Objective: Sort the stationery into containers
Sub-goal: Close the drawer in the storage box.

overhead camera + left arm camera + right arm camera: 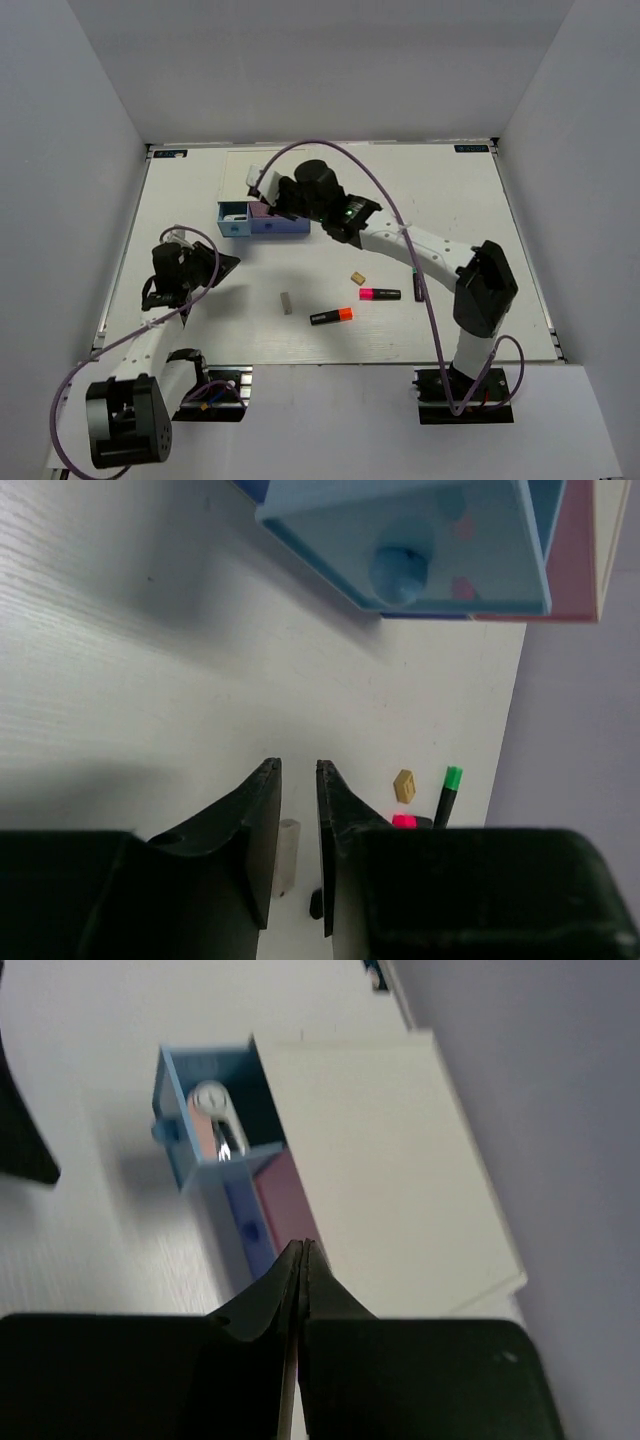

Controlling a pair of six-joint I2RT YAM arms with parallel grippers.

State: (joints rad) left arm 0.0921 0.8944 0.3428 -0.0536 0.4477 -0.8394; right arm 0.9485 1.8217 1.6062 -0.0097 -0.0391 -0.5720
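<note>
One pinkish-white piece point(208, 1110) in open light-blue drawer point(262, 1110). Orange highlighter point(331, 316), pink highlighter point(380, 294), green highlighter point(418, 288), tan block point(357, 278), eraser point(287, 302) lie unsorted on surface point(450, 200). Your right fingers point(270, 1300) pressed together, empty; left fingers point(262, 810) barely apart, empty.

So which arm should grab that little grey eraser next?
Probably left: the left end effector is nearer the grey eraser and points toward it; the right end effector is shut, over the drawer box.
</note>
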